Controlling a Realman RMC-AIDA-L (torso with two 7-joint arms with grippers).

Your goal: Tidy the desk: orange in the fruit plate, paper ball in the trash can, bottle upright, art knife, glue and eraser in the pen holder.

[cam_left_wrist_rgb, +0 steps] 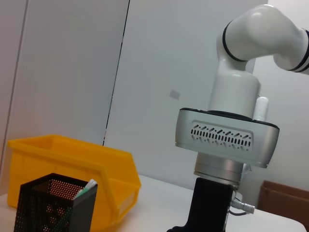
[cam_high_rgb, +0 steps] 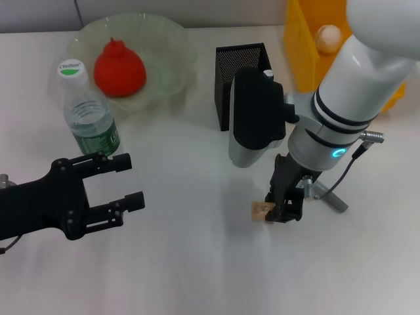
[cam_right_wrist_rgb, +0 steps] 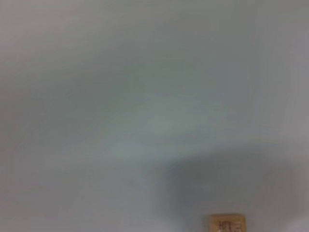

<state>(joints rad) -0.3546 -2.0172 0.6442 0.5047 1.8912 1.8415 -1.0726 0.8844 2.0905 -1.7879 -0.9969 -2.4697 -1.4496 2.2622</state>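
A small tan eraser (cam_high_rgb: 260, 210) lies on the white table; its edge also shows in the right wrist view (cam_right_wrist_rgb: 227, 224). My right gripper (cam_high_rgb: 283, 211) is down at the table, closing on the eraser's right end. My left gripper (cam_high_rgb: 126, 180) is open and empty at the front left. The bottle (cam_high_rgb: 88, 111) stands upright near it. The orange (cam_high_rgb: 119, 68) sits in the green fruit plate (cam_high_rgb: 172, 46). The black mesh pen holder (cam_high_rgb: 231, 65) stands behind the right arm; it also shows in the left wrist view (cam_left_wrist_rgb: 50, 208) with a green-white item (cam_left_wrist_rgb: 87, 186) inside. The paper ball (cam_high_rgb: 329, 37) lies in the yellow trash can (cam_high_rgb: 298, 46).
A grey bar-shaped thing (cam_high_rgb: 331, 197) lies on the table just right of the right gripper; I cannot tell what it is. The right arm's bulky wrist (cam_high_rgb: 257, 118) hangs in front of the pen holder. The trash can also shows in the left wrist view (cam_left_wrist_rgb: 72, 159).
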